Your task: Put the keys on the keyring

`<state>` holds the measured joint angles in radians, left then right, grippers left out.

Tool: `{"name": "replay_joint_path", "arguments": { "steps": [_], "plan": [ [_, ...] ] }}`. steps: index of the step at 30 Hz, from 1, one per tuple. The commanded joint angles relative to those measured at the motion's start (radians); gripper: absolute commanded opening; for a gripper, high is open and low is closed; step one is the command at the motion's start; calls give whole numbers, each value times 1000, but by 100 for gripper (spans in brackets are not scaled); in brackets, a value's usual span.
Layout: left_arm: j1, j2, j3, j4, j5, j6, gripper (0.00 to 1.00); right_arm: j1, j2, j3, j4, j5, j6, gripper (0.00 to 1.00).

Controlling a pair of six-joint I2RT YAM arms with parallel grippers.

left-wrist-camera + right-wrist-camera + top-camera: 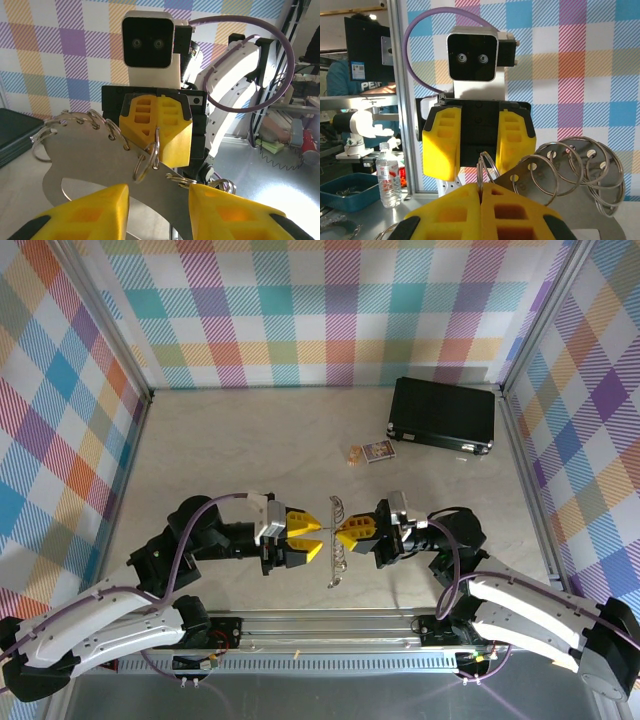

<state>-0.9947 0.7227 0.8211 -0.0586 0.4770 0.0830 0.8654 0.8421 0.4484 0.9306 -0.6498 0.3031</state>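
I see bright, even light, faint shadows on the pale marbled table point(250, 440) and glare on the silver metal rail point(330, 623).

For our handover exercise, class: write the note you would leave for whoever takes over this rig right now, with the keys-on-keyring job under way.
Left pincer: open, just short of the keyring, not clamping it.
Right pincer: shut on the keyring, which stands on edge between the two arms.
Done: keyring gripped and presented to the other arm.
Left to do: the rings in sight carry no key, so a key probably has to be fetched and threaded on.
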Motion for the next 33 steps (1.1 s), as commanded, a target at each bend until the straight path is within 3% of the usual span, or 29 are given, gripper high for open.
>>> {"name": "replay_joint_path", "arguments": {
  "steps": [1,11,24,29,33],
  "plan": [
    [-12,-10,37,-30,-3,31,34,6,-23,-1,5,47,-17,0],
    [-12,52,28,71,48,7,25,6,-18,2,-38,57,-42,0],
    [-12,105,36,123,31,8,25,6,-22,-3,-75,36,-69,0],
    [-13,117,39,124,39,8,14,6,-25,-5,-80,32,-76,0],
    [-13,115,39,125,37,8,10,6,-25,-5,-87,26,-79,0]
  ]
}}
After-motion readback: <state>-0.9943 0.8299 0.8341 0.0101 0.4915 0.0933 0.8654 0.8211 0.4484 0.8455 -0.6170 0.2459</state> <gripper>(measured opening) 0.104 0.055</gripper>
